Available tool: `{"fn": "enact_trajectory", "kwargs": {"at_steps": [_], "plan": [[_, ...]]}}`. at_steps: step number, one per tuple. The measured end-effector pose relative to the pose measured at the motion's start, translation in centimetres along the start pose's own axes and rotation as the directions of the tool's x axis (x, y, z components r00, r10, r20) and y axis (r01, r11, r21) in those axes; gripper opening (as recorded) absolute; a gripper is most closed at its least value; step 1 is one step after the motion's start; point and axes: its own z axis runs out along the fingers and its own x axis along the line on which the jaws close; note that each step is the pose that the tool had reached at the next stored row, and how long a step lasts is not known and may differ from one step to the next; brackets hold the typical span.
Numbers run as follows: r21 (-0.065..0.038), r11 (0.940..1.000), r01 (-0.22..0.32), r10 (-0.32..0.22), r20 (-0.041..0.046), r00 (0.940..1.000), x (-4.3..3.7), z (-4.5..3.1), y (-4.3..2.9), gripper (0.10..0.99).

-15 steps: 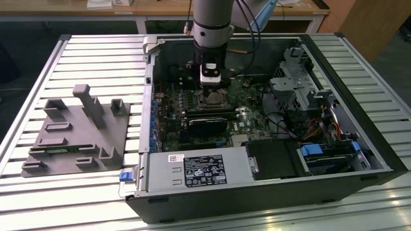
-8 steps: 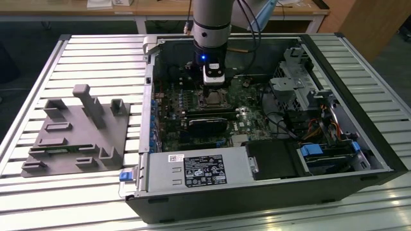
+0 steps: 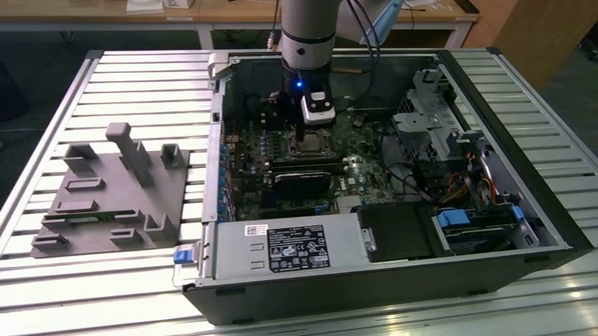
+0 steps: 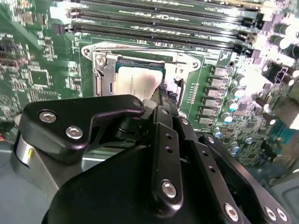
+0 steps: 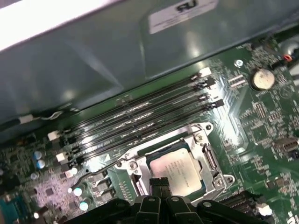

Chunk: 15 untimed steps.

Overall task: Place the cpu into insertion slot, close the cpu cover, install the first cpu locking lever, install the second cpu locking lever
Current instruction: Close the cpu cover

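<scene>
Inside the open computer case (image 3: 523,210), the arm reaches down over the green motherboard (image 3: 251,190), with the gripper (image 3: 318,117) just above the insertion slot (image 3: 309,144). In both wrist views the cpu (image 5: 176,169) (image 4: 135,80) lies flat in that slot, silver top up, and the shiny cpu cover (image 5: 208,156) sits as a frame around it. The black fingertips (image 5: 156,183) are pressed together with nothing between them, at the chip's near edge. Whether they touch it cannot be told. Four long black memory slots (image 5: 140,123) run beside the socket.
</scene>
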Motion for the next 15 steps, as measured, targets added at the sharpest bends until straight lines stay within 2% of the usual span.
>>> {"fn": "enact_trajectory", "kwargs": {"at_steps": [4,10,15], "plan": [[0.0,0.9989,0.046,-0.046,-0.001,0.9989,0.0,0.01,0.0,0.106],[0.0,0.9986,0.053,-0.053,-0.0008,0.9986,0.0,0.02,0.0,0.106],[-0.004,0.9954,0.096,-0.096,0.0049,0.9954,0.0,0.16,-0.01,0.106]]}}
